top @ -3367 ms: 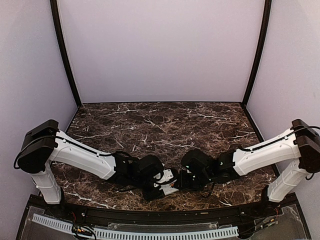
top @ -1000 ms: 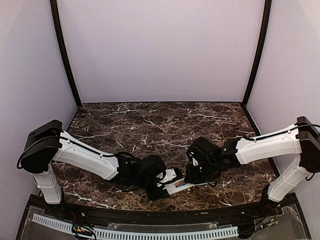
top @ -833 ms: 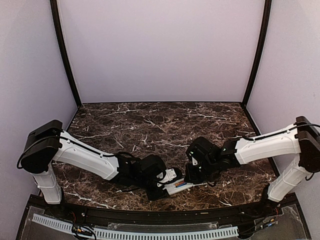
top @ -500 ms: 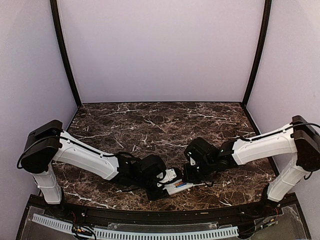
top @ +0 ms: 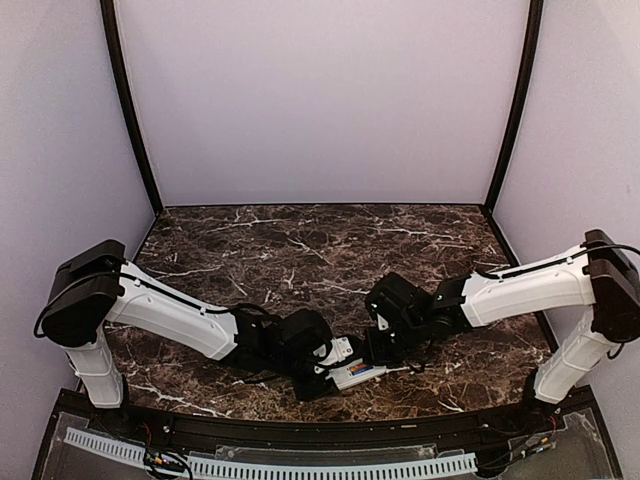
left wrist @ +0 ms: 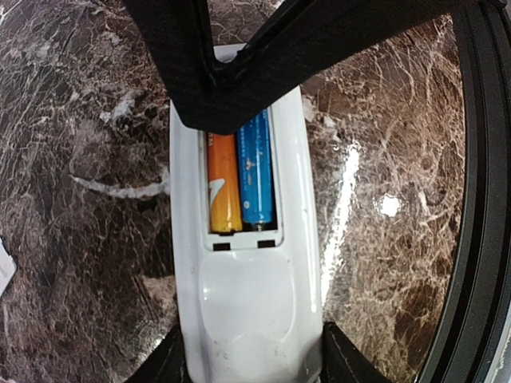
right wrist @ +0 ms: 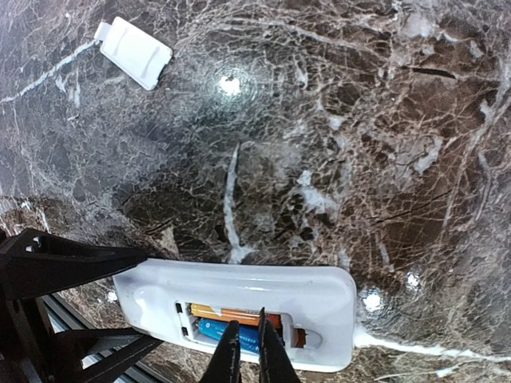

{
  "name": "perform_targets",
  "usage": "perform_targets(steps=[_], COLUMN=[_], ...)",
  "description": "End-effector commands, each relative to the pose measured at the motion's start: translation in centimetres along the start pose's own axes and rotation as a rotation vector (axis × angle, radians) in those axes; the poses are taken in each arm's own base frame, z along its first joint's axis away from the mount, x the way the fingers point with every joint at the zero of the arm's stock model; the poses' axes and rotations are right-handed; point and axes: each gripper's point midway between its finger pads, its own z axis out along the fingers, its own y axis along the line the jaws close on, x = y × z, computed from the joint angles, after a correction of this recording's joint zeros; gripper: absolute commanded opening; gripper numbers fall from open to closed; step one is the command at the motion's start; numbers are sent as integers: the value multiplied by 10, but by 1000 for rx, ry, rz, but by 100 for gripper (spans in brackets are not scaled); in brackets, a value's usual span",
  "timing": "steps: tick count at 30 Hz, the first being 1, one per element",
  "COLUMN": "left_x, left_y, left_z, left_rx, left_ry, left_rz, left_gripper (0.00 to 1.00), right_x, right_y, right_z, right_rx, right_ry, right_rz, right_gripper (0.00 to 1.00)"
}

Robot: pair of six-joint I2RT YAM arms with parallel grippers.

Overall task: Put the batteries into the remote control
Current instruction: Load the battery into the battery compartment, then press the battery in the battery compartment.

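Note:
The white remote control (top: 358, 374) lies back up near the table's front edge, its battery compartment uncovered. In it sit the batteries side by side, an orange one (left wrist: 223, 185) and a blue one (left wrist: 257, 171). My left gripper (left wrist: 254, 363) is shut on the remote control's sides at the end away from the compartment. My right gripper (right wrist: 248, 317) hangs just above the compartment, over the blue battery (right wrist: 219, 329) and orange battery (right wrist: 227, 313), its fingers nearly together with nothing between them. In the top view the right gripper (top: 378, 352) hides part of the remote control.
A small white battery cover (right wrist: 133, 52) lies loose on the dark marble table (top: 330, 250), away from the remote. The table's black front rim (left wrist: 479, 199) runs close beside the remote. Pale walls enclose the table.
The right arm has shifted slightly left over the remote's compartment. The left arm and the remote have stayed where they were.

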Motion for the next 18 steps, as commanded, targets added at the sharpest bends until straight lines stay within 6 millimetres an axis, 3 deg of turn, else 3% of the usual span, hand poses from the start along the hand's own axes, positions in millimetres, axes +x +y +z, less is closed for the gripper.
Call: perform_targets(steps=[1, 4, 8, 18], left_x=[87, 87, 87, 87], left_y=[-7, -7, -7, -7], left_z=[18, 18, 19, 19], left_rx=[39, 39, 40, 39], left_ry=[288, 288, 290, 292], left_rz=[-30, -31, -31, -30], left_gripper=[0, 0, 0, 0], right_x=[-6, -5, 5, 14], right_y=[3, -6, -15, -12], right_z=[-16, -22, -14, 5], right_rx=[39, 69, 73, 65], right_ry=[-36, -50, -24, 40], right_rz=[-28, -4, 27, 13], right_gripper=[9, 12, 13, 7])
